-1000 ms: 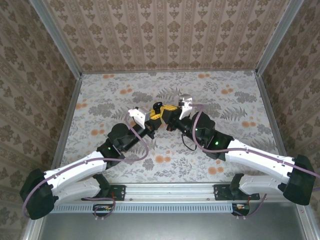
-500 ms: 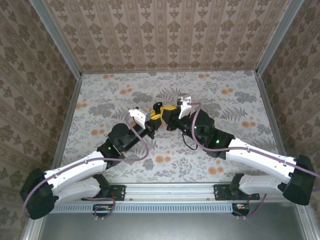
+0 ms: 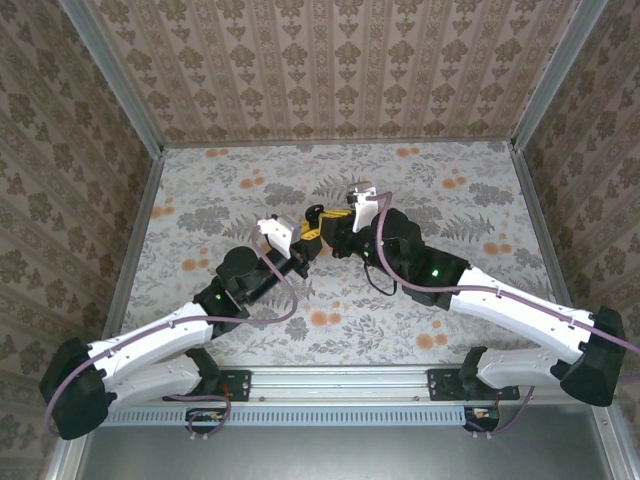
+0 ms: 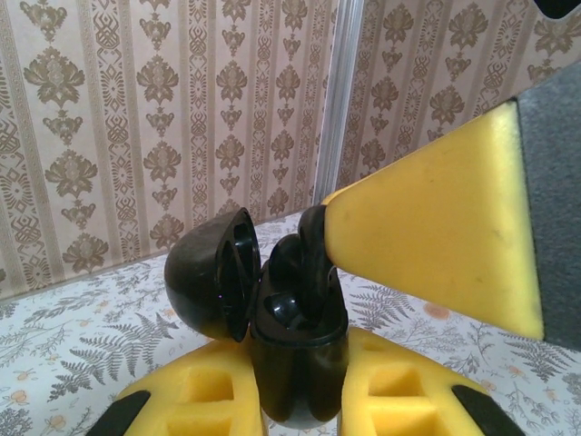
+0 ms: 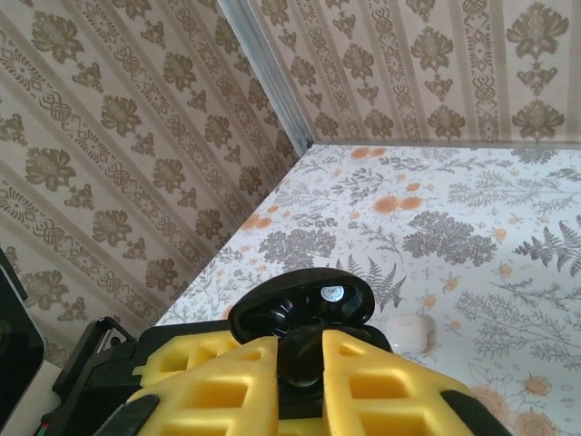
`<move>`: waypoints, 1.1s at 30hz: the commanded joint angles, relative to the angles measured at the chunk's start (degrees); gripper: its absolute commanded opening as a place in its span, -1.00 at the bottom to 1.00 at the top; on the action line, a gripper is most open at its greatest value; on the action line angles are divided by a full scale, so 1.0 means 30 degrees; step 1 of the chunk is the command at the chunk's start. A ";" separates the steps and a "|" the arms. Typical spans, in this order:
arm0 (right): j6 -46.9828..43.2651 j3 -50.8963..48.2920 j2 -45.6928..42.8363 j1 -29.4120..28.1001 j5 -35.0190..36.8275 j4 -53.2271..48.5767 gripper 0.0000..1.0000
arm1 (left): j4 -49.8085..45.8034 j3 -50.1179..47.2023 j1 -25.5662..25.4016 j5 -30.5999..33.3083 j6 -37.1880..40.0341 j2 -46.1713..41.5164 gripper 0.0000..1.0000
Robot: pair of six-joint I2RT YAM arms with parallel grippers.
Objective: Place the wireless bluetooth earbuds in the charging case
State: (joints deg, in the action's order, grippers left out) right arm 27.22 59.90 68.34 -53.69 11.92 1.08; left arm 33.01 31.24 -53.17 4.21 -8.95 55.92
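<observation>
In the left wrist view, the left pincer (image 4: pixel 300 404) was clenched on the black charging case (image 4: pixel 300 363). The case stood upright between its pads, with the lid (image 4: pixel 204 286) hinged open to the left. Just above, another yellow pad (image 4: pixel 427 236) touched a black earbud (image 4: pixel 310 259) at the case mouth. The right wrist view showed the right pincer (image 5: pixel 300 350) grasping that earbud. Farther beyond its tips, a small white lump (image 5: pixel 406 332) lay on the table (image 5: pixel 472 236).
</observation>
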 commanded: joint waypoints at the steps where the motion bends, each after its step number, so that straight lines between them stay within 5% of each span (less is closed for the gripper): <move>1: 0.0531 0.0674 0.0162 -0.0713 -0.3288 -0.2030 -0.59 | 0.1238 0.0159 0.0141 -0.0178 0.0291 -0.0172 -1.00; 24: 0.1763 0.5061 -0.0335 -0.0171 -0.2963 -0.7512 0.00 | 0.1226 -0.0299 0.0254 -0.1201 -0.0136 -0.0483 -1.00; 33: 0.3193 0.5082 -0.1313 0.1989 -0.5348 -0.9648 -0.12 | 0.1751 -0.0801 0.1774 -0.4593 -0.1202 -0.0988 -1.00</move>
State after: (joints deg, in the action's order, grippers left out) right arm 34.79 74.85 66.30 -49.43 0.51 -24.43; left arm 34.63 29.71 -49.28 -3.79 -10.15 54.46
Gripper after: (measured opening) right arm 0.454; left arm 0.173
